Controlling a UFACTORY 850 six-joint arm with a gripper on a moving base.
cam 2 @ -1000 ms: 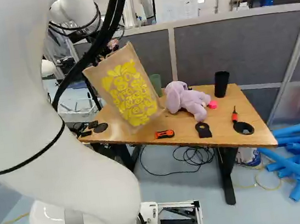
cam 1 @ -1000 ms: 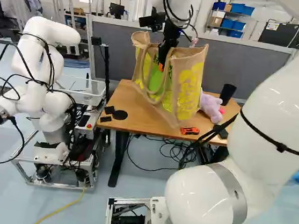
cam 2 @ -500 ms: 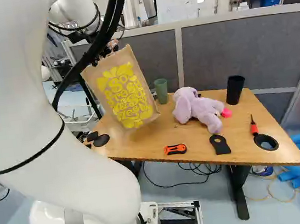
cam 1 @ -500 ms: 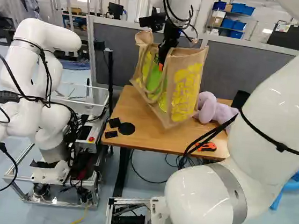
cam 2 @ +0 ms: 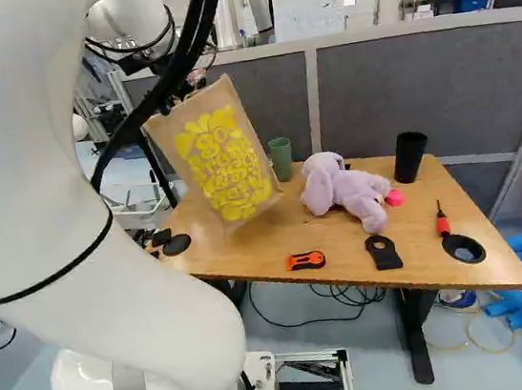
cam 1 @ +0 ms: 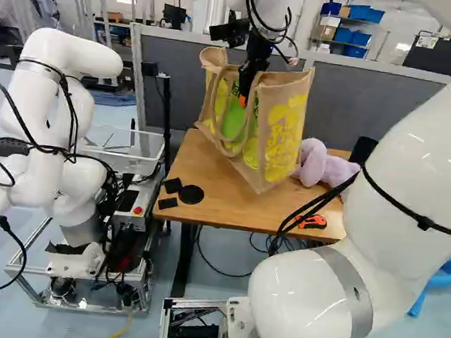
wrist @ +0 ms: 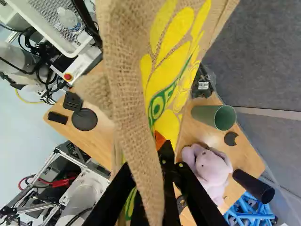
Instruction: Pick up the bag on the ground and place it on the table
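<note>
Tan burlap bag with yellow print (cam 2: pixel 224 156): suspended above the brown wooden tabletop (cam 2: pixel 250 254), near its far side. The black two-fingered gripper (cam 1: pixel 243 99) appears clamped on the bag at its upper opening, beside the looped handle. Governing relation: in the right base view the bag's long axis leans from 11 o'clock at the top to 5 o'clock at the base, so the lowest corner, not the flat bottom, would land first. Contact between that corner and the wood cannot be confirmed. The green plastic cup (cam 2: pixel 281 159) stands just beside the bag, toward 3 o'clock; the lilac plush toy (cam 2: pixel 345 189) lies toward 4 o'clock. Judgement: lower toward 6 o'clock, levelling the base before release; soft sides may slump onto the cup.
</note>
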